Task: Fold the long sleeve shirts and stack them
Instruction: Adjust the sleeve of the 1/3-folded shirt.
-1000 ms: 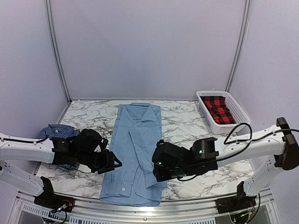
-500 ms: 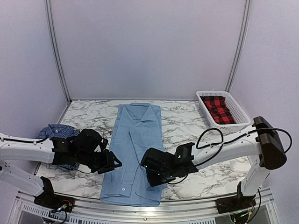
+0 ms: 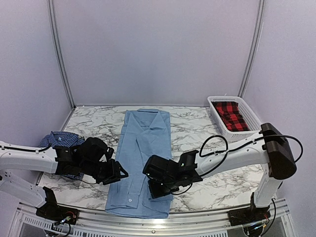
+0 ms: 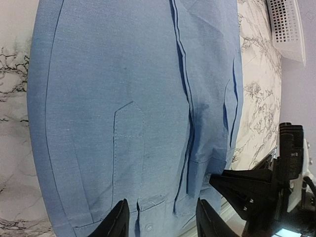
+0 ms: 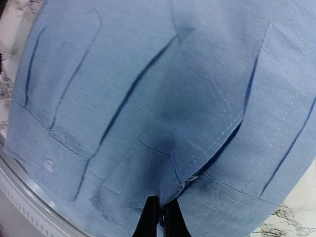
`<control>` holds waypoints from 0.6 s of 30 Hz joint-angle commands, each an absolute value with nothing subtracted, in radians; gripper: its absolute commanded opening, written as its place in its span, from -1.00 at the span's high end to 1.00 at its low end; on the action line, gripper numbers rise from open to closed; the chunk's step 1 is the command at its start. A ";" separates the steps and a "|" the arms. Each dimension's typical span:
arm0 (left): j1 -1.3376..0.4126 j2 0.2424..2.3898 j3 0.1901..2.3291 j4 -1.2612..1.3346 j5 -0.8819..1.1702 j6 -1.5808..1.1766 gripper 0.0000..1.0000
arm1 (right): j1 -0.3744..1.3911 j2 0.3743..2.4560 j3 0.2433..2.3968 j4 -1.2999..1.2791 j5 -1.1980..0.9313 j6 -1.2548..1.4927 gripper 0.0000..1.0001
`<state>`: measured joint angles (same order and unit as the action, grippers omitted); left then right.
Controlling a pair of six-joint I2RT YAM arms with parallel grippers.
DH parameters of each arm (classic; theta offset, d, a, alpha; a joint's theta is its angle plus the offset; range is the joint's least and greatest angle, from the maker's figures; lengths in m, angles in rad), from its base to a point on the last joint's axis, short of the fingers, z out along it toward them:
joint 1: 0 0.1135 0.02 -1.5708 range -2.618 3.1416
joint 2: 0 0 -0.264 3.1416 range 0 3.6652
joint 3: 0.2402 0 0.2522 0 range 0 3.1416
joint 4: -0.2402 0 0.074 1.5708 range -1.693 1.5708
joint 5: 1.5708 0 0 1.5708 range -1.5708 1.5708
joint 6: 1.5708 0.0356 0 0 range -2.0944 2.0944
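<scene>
R fingers (image 5: 152, 222) moved left, pinch light blue shirt (image 3: 143, 143), collar far.

lab booth: plain panel walls (image 3: 158, 49), marble tbl (image 3: 197, 131)

Your left arm (image 3: 24, 159) and right arm (image 3: 242, 150) are white tubes with bulky black joint housings. A black cable (image 3: 213, 137) loops off the right one. Your right gripper (image 5: 159, 217) has slim black fingers.
</scene>
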<state>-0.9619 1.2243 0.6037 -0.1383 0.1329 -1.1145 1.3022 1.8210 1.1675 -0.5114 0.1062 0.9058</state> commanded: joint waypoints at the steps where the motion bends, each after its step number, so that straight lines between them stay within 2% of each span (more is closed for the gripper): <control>1: -0.966 1.211 0.591 -0.124 0.140 -1.104 0.04 | 1.304 1.765 1.262 -0.516 0.044 0.892 1.00; 8: -0.966 1.207 0.591 -0.124 0.140 -1.103 0.04 | 1.324 1.742 1.327 -0.532 0.010 0.908 1.00; 15: -0.966 1.210 0.591 -0.124 0.141 -1.100 0.04 | 1.323 1.764 1.290 -0.542 0.011 0.902 1.00; 16: -0.966 1.210 0.592 -0.124 0.142 -1.100 0.04 | 1.324 1.776 1.282 -0.543 0.011 0.901 0.93; 18: -0.966 1.213 0.592 -0.124 0.145 -1.098 0.04 | 1.326 1.788 1.266 -0.539 0.011 0.907 0.60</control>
<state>-0.9619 1.2243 0.5987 -0.1387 0.1333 -1.1141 1.3182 1.7607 1.2907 -0.5251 0.0162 0.9077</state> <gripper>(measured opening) 0.481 0.086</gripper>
